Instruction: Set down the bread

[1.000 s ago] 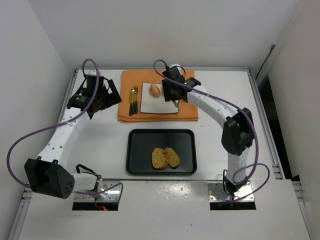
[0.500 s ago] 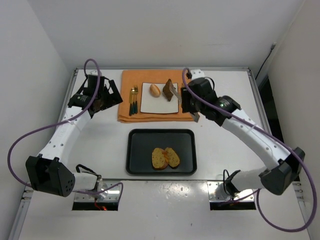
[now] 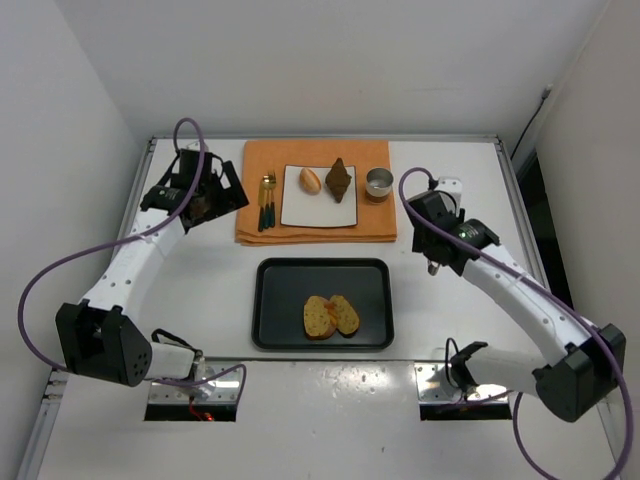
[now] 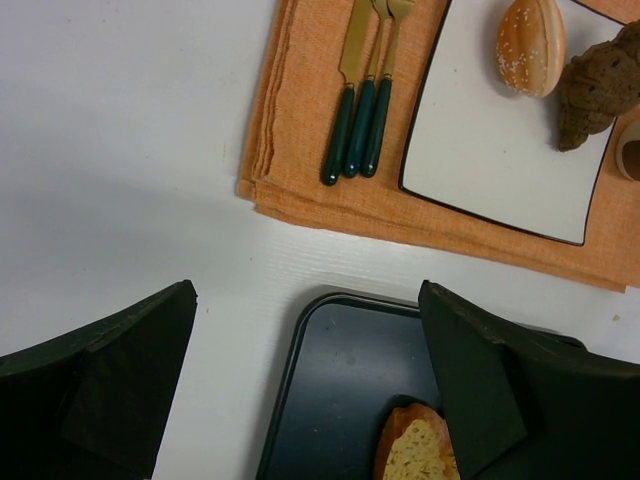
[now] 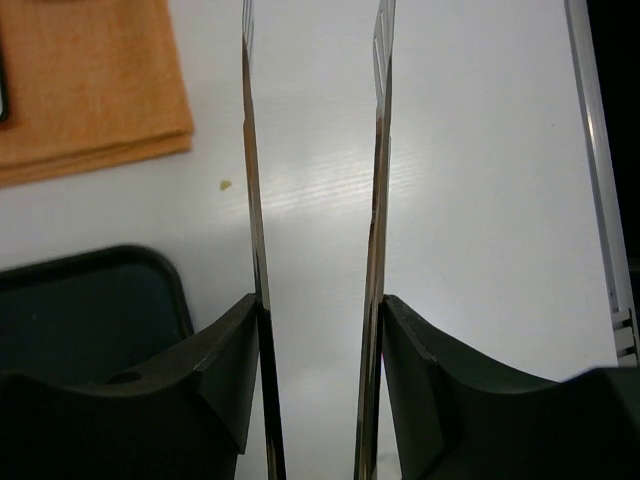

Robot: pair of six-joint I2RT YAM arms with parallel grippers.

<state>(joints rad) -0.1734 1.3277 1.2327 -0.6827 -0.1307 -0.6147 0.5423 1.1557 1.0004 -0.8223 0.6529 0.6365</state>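
Observation:
A dark brown piece of bread [image 3: 339,180] [image 4: 597,85] lies on the white plate [image 3: 320,210] [image 4: 500,160], next to a seeded roll [image 3: 310,180] [image 4: 531,45]. Two toasted slices [image 3: 331,315] rest on the black tray [image 3: 270,320] [image 5: 90,300]. My right gripper [image 3: 434,262] [image 5: 318,310] hangs over bare table to the right of the tray, shut on a pair of metal tongs [image 5: 250,150]. The tong blades stand apart with nothing between them. My left gripper [image 3: 205,195] [image 4: 308,300] hovers open and empty left of the mat.
The plate sits on an orange mat [image 3: 260,232] [image 5: 90,90] with green-handled cutlery [image 3: 267,200] [image 4: 360,110] to its left and a small metal cup [image 3: 379,183] to its right. A crumb [image 5: 226,184] lies on the table near the mat's corner.
My right arm has drawn back from the plate, right and toward the near side, still holding the tongs. The dark bread it carried now lies on the plate. The left arm barely moved.

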